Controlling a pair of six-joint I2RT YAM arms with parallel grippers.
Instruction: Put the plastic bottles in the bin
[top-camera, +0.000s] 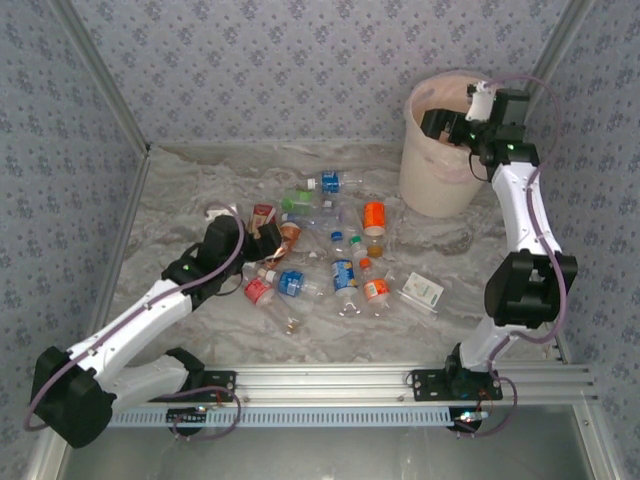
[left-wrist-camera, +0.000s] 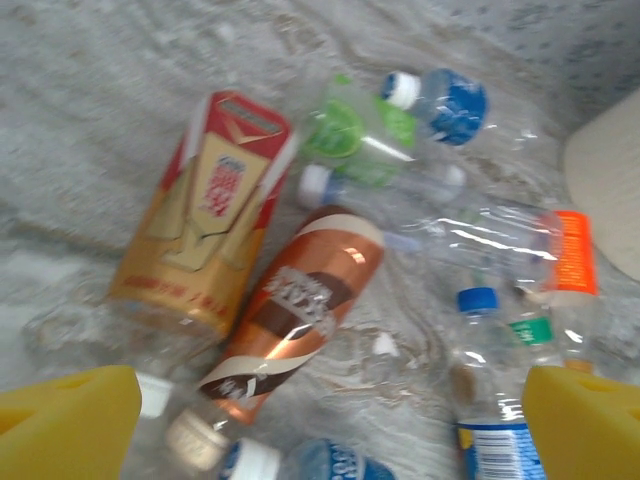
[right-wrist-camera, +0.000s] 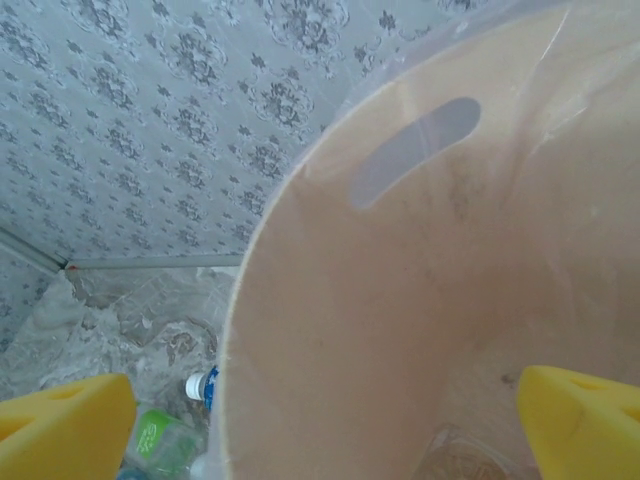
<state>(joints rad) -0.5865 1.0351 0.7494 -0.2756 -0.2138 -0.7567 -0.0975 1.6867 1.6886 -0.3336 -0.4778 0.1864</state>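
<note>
Several plastic bottles (top-camera: 340, 255) lie scattered in the middle of the table. The bin (top-camera: 437, 165), a cream bucket with a pink liner, stands at the back right. My right gripper (top-camera: 447, 124) hangs open over its mouth. In the right wrist view the yellow pads (right-wrist-camera: 585, 420) stand wide apart above the bin's inner wall (right-wrist-camera: 400, 300), and a clear bottle (right-wrist-camera: 462, 462) lies at the bottom. My left gripper (left-wrist-camera: 330, 440) is open and empty, well above the table near a copper-labelled bottle (left-wrist-camera: 300, 310) at the pile's left side.
A red-and-gold pack (left-wrist-camera: 205, 215) lies beside the copper bottle. A small white box with green print (top-camera: 423, 292) sits right of the pile. Patterned walls close in the table on three sides, and an aluminium rail (top-camera: 330, 380) runs along the front.
</note>
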